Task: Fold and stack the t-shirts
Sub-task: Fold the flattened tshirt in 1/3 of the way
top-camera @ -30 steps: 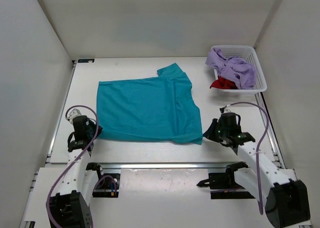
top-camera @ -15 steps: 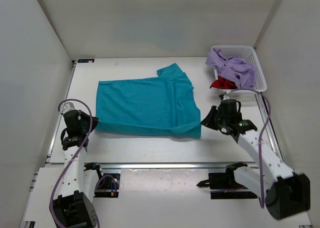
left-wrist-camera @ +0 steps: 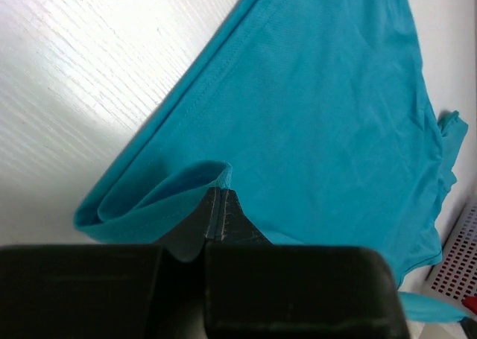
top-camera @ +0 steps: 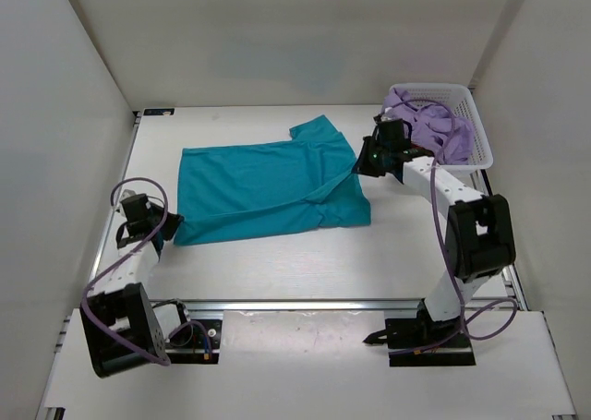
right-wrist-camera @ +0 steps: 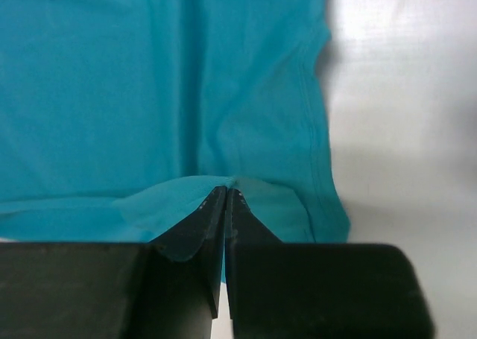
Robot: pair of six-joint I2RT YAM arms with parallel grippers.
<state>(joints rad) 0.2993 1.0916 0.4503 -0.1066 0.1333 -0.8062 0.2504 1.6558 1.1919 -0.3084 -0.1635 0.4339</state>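
White tabletop (top-camera: 277, 272), walled on three sides. The teal shirt (top-camera: 259, 185) lies across the centre of the top view, mostly flat, with one sleeve pointing toward the upper edge. A raised crease runs from its right edge down-left toward its middle. The basket (top-camera: 467, 94), white mesh, sits in the upper right corner of the tabletop. The lavender shirt (top-camera: 445, 132) is heaped in it and spills over its left rim. The right hand (top-camera: 360, 166), right of centre and just left of the basket, has its fingers pressed together on a pinch of the teal shirt's right edge. The right wrist view shows the cloth tented up into the closed fingertips. The left hand (top-camera: 172, 224), at middle left, likewise pinches the shirt's lower left corner. The left wrist view shows a doubled fold of hem caught between its fingers. Of the red shirt (left-wrist-camera: 469, 305), only a sliver shows at the lower right edge of the left wrist view, beside the mesh.
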